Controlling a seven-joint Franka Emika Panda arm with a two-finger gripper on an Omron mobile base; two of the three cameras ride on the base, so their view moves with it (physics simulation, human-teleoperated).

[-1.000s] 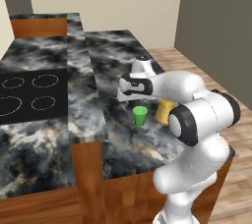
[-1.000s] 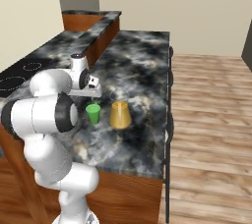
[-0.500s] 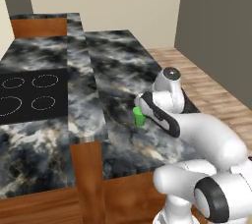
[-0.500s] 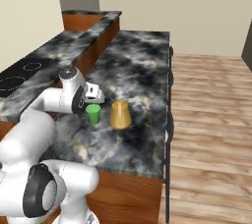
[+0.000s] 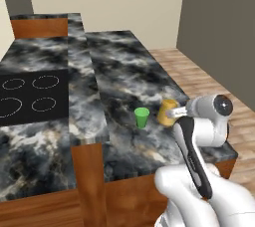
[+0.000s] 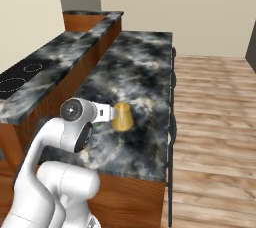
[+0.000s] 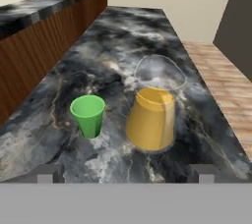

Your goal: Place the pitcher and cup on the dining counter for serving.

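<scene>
The amber-yellow pitcher (image 7: 150, 119) stands upright on the dining counter (image 7: 129, 36), its clear spout rim rising behind it. The green cup (image 7: 88, 115) stands just left of it, a small gap between them. Both also show in the left base view, the cup (image 5: 142, 118) left of the pitcher (image 5: 167, 112), and the pitcher (image 6: 122, 117) shows in the right base view beside the arm. My gripper (image 7: 125, 174) is open, close to the pitcher, its fingertips (image 7: 48, 174) spread wide with nothing between them.
A raised marble ledge with a brown wood wall (image 7: 49, 31) runs along the counter's left side. Beyond it lies the black cooktop (image 5: 30, 96). Wood floor (image 6: 215, 102) lies to the right of the dining counter (image 6: 142, 67). My arm's elbow (image 5: 219, 109) is drawn back short of the counter's near edge.
The arm has swung from near the cup to close by the pitcher. Cup and pitcher have stayed in place.
</scene>
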